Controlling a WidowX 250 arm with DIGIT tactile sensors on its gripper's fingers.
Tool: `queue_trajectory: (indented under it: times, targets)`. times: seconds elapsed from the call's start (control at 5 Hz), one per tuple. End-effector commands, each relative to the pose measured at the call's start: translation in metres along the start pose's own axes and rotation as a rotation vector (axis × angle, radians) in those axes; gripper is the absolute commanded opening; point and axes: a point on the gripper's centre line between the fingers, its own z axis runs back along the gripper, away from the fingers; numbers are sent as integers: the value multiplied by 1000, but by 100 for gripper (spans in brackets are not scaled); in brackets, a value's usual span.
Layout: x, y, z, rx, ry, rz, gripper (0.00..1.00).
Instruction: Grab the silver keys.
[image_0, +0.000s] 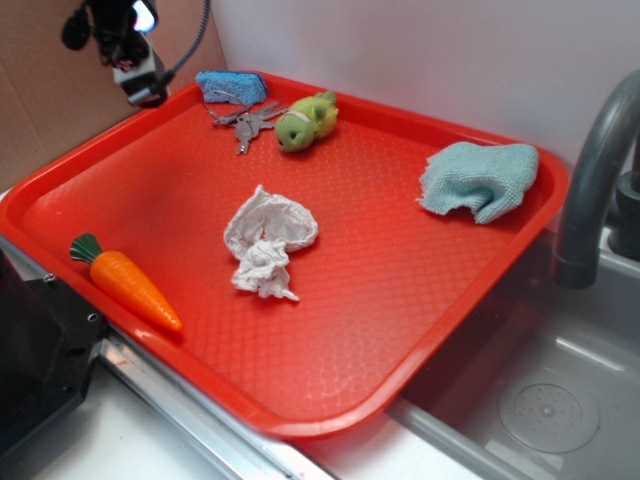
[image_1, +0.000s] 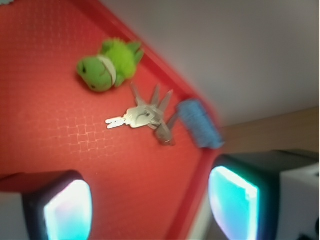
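tool (image_1: 150, 207): hung above the far left corner of the tray, its two fingers (image_1: 65, 210) spread apart with nothing between them.
silver keys (image_1: 142, 116): lay fanned flat on the tray floor near the far rim, below and ahead of the tool, untouched.
blue sponge (image_0: 231, 86): sat in the far corner against the rim, just beside the keys.
green plush toy (image_0: 306, 120): lay just to the other side of the keys, close but whether touching could not be told.
red tray (image_0: 400, 300): carried all the items.
white crumpled cloth (image_0: 268, 240): lay mid-tray, well apart from the keys.
toy carrot (image_0: 125, 282): rested by the near left rim.
light blue cloth (image_0: 478, 178): lay bunched at the right side.
sink (image_0: 540, 400): sat beside the tray, with a grey faucet (image_0: 595, 180).
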Motion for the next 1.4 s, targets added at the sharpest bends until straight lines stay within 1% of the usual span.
queue_trajectory:
  times: [0.0, 0.2, 0.4, 0.6, 0.8, 1.0, 1.2]
  targets:
    - [36, 36, -47, -134, -65, -26, 100]
    - [49, 27, -46, -104, -100, -95, 100]
    - [59, 13, -50, -106, -116, -159, 100]
    - [65, -1, -60, -111, -97, -206, 83]
    - [58, -2, -70, -123, -68, -187, 0]
    - [38, 3, -86, -146, -26, -150, 0]
    - [32, 10, -87, -141, -19, -126, 0]
